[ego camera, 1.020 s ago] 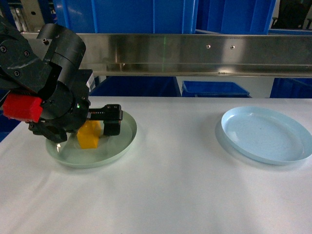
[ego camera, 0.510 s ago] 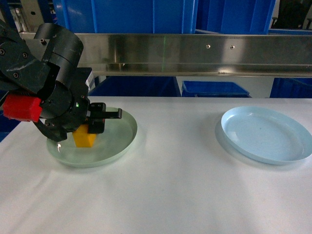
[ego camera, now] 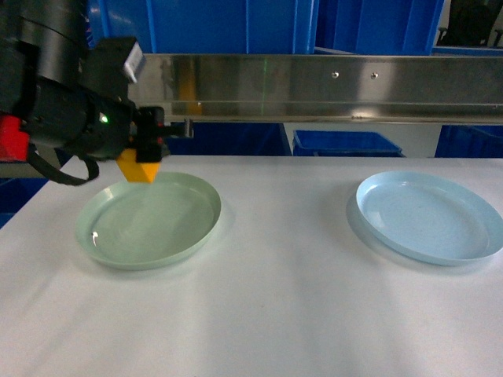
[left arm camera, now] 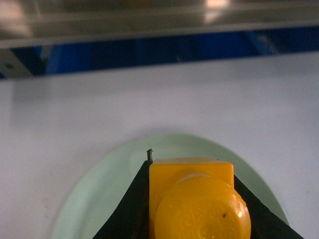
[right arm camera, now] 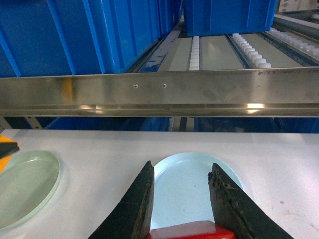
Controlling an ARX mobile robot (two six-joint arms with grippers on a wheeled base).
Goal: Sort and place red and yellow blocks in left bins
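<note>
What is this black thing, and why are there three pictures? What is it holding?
It is a robot with two arms, and each arm ends in a gripper, a pinching claw. One picture comes from a camera on the robot's head, looking at a white table. The other two come from little cameras on each wrist, so you look along the claws. On the table lie a pale green plate and a pale blue plate. The left gripper pinches a yellow block in the air above the green plate. The right gripper is mostly closed over the blue plate. Big blue crates stand behind.
</note>
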